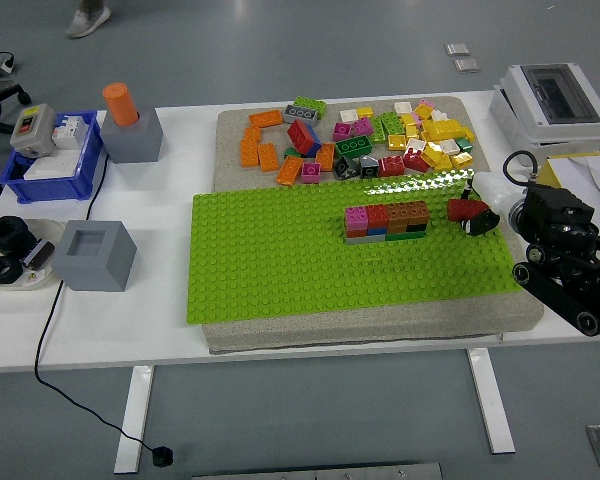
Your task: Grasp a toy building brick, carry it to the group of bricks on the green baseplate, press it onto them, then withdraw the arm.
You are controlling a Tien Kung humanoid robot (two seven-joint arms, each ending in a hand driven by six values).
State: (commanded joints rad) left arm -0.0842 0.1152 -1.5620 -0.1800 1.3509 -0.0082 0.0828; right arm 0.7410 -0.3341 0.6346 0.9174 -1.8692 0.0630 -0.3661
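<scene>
1. Holding a red brick [466, 209] in its fingertips, the right hand [480, 218] hovers over the green baseplate [280, 270] near its right edge
2. Brick group [386, 222] lies just left of the hand, its long axis parallel to the worktop's near edge
3. Left arm is out of view

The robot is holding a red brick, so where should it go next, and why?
Probably a little leftward. The right robot hand grips the red brick over the green baseplate, just right of the brick group and not touching it, so it isn't above the group for pressing.
</scene>
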